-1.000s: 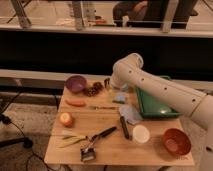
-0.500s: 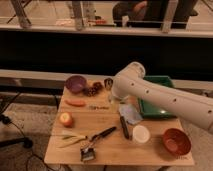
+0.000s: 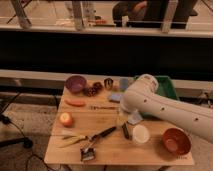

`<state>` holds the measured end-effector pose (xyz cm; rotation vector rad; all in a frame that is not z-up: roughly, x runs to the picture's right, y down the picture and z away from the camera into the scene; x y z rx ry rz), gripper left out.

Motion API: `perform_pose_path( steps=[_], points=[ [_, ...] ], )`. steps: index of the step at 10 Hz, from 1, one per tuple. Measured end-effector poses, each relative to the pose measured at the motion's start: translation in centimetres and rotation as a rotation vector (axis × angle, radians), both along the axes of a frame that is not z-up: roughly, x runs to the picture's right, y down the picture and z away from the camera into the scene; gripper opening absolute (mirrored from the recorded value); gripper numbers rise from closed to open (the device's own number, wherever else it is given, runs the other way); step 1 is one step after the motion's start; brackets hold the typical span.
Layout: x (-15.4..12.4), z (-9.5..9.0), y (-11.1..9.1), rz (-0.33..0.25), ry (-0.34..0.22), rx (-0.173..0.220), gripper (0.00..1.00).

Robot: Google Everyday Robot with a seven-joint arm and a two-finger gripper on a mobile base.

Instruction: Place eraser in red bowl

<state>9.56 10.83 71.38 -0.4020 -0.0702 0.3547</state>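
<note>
The eraser (image 3: 125, 131), a narrow black bar, lies on the wooden table (image 3: 110, 152) just left of the white cup (image 3: 140, 134). The red bowl (image 3: 176, 141) stands at the table's front right corner, with nothing showing inside it. My white arm (image 3: 150, 102) reaches in from the right across the middle of the table. Its gripper (image 3: 128, 118) hangs at the arm's left end, open, just above and behind the eraser, with nothing in it.
A purple bowl (image 3: 75, 83), grapes (image 3: 91, 91), a carrot (image 3: 76, 103) and a round fruit (image 3: 66, 119) sit on the left. A black-handled brush (image 3: 97, 137) lies at the front. A pale-blue block (image 3: 116, 97) and green tray (image 3: 167, 86) are behind the arm.
The arm has swung forward over the table's middle, bringing the gripper closer to the eraser. Nothing on the table has moved.
</note>
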Motion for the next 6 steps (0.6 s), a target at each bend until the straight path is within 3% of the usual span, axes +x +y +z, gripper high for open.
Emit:
perform_pose_path(
  steps=[3, 6],
  points=[
    [0.4, 0.4, 1.5, 0.079, 0.026, 0.009, 0.8],
    [0.0, 0.9, 2.7, 0.124, 0.035, 0.023, 0.8]
  ],
)
